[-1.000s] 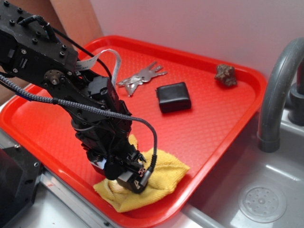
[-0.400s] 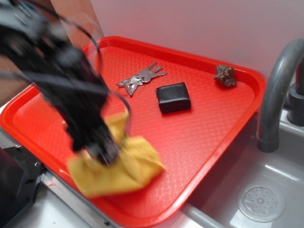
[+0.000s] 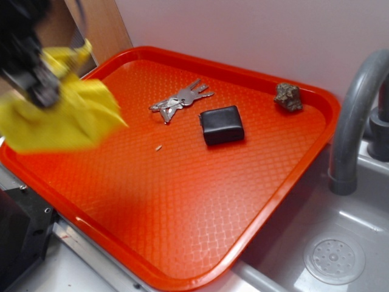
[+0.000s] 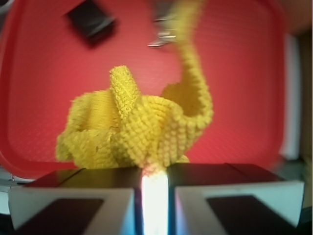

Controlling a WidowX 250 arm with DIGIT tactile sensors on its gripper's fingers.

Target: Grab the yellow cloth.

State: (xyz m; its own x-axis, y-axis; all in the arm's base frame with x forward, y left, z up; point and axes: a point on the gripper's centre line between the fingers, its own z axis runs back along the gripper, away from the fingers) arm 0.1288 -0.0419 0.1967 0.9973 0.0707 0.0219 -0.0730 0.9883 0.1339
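The yellow cloth [image 3: 61, 118] hangs in the air over the tray's far left side, blurred by motion. My gripper [image 3: 37, 91] is at the top left of the exterior view, mostly cut off by the frame edge, and is shut on the cloth. In the wrist view the cloth [image 4: 142, 129] bunches in nubby folds just beyond my fingertips, with one strip trailing upward. My gripper [image 4: 154, 172] pinches a fold of it between nearly closed jaws. The cloth is lifted off the red tray [image 3: 200, 201].
On the tray lie a black wallet [image 3: 222, 125], a bunch of keys [image 3: 179, 100] and a brown lumpy object [image 3: 288, 96] at the back right. A small crumb [image 3: 158, 148] lies mid-tray. A grey faucet [image 3: 355, 115] and sink drain [image 3: 334, 260] are at right.
The cloth was lying at the tray's front edge with the gripper pressed into it. It has since been lifted and carried up and to the left, clear of the tray surface.
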